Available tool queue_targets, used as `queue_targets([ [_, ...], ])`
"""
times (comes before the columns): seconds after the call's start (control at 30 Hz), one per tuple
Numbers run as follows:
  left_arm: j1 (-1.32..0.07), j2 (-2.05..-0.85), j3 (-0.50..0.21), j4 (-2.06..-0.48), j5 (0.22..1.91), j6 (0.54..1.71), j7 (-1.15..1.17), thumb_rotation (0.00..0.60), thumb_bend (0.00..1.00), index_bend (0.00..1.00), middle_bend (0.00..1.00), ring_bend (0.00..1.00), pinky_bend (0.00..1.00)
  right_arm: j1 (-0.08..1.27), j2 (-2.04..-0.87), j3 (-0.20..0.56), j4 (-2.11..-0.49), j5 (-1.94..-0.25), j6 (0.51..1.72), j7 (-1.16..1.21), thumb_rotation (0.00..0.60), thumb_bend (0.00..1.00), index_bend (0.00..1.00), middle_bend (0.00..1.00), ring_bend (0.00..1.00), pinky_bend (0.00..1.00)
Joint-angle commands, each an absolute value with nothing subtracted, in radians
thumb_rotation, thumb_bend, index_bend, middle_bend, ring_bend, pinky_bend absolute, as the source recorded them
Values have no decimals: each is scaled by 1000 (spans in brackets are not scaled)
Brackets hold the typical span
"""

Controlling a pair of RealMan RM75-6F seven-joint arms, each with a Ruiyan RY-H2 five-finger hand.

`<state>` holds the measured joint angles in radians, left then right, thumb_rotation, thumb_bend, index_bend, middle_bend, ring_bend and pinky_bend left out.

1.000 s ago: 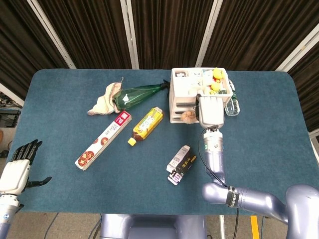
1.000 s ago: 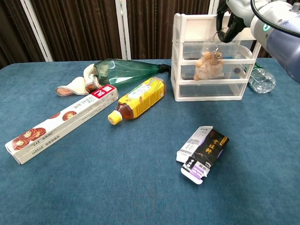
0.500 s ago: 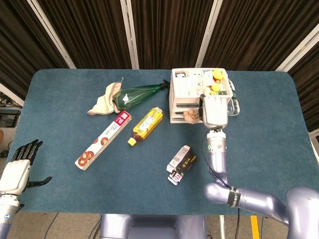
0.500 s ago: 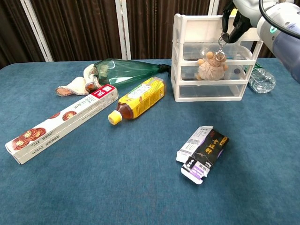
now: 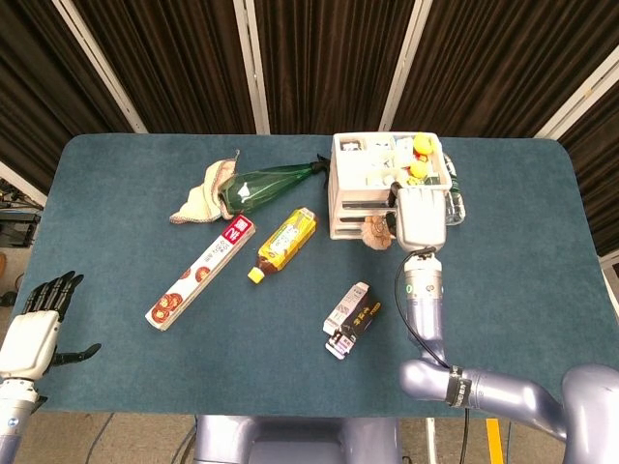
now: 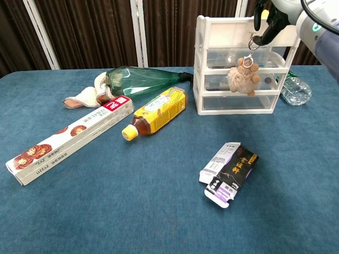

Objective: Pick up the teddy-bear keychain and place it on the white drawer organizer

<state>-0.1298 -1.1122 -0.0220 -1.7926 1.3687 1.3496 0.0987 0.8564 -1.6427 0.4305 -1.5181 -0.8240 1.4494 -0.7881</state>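
Teddy-bear keychain (image 6: 243,74) dangles in mid-air by its ring, hooked over the right hand's thumb, hanging in front of the white drawer organizer's (image 6: 212,37) drawers and touching nothing below. Nearest the robot, the left hand (image 5: 37,324) hovers over the table's (image 5: 116,193) left edge, fingers apart, holding nothing. Moving out: a black-and-white packet (image 6: 229,172), a long red-and-white box (image 6: 69,137), a yellow bottle (image 6: 156,115), then a green bottle (image 6: 140,80) lying against a cloth (image 6: 85,95). Small yellow figures sit on the organizer's top.
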Motion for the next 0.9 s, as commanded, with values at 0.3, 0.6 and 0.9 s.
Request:
queue_targets([
  [0.3, -130, -1114, -22, -1792, 1367, 1349, 102, 600, 104, 12, 0, 0, 0, 855, -1633, 451, -1523, -833, 1453, -782, 600, 235, 571, 1000, 1000, 866],
  [0.6, -131, -1114, -22, -1793, 1366, 1347, 103, 600, 104, 12, 0, 0, 0, 854, -1629, 455, -1529, -841, 1449, -776, 600, 234, 523, 1000, 1000, 866],
  [0.9, -130, -1113, -22, -1793, 1365, 1348, 102, 600, 105, 18, 0, 0, 0, 857, -1631, 461, -1521, -824, 1435, -780, 600, 233, 393, 1000, 1000, 866],
])
